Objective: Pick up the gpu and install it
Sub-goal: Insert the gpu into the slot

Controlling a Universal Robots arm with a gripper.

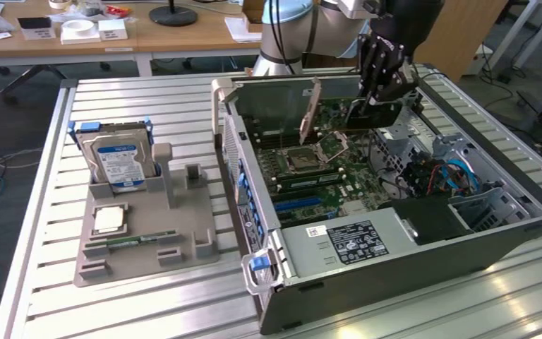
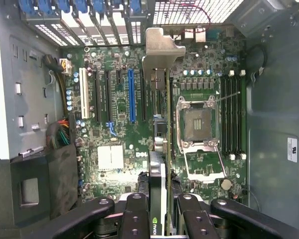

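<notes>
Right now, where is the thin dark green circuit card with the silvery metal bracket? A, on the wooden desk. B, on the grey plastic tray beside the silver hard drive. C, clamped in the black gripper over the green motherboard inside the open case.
C: the gripper clamps the gpu from both sides, holding it edge-on above the motherboard.
</notes>
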